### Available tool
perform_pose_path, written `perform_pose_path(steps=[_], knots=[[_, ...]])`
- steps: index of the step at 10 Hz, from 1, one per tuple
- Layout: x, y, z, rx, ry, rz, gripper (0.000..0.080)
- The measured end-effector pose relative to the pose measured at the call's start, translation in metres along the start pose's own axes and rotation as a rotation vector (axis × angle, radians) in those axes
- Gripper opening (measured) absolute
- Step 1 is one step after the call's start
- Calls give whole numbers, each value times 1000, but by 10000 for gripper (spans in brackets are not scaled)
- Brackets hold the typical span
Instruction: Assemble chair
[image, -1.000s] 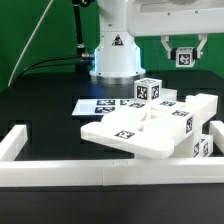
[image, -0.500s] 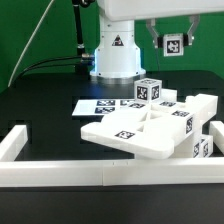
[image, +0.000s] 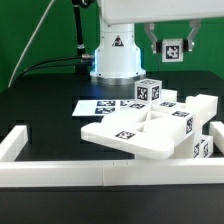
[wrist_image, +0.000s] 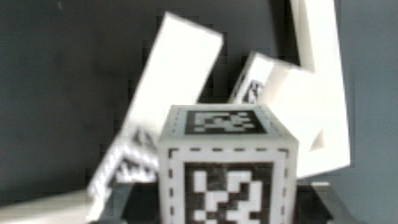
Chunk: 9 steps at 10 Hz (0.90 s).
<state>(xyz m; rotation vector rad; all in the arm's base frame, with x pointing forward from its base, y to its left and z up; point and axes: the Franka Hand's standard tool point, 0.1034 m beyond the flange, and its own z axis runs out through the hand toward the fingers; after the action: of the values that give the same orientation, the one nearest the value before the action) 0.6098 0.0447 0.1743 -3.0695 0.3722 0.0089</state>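
1. Along the exterior view's left and front, the low white border rail (image: 45, 176) lies on the black table (image: 40, 100); the marker board (image: 95, 106) lies flat behind it.
2. Further right, the half-built chair (image: 150, 125) rests tilted near the table's middle, its long axis running left to right, its low corner pointing left.
3. At upper right, the gripper (image: 170, 52) hangs high above the chair, clamped on a small tagged block (image: 171, 46), seen close in the wrist view (wrist_image: 222, 165).
4. Judged step: carrying this block; next it needs lowering and aligning over its seat on the chair.
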Motion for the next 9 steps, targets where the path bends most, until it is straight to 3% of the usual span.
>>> perform_pose_path(steps=[2,6,9], knots=[[23,-7,-12,-24,40,-78,285],[21,-5,-9,-26,34,-70,285],[47,-17,2,-51,61,-51,285]])
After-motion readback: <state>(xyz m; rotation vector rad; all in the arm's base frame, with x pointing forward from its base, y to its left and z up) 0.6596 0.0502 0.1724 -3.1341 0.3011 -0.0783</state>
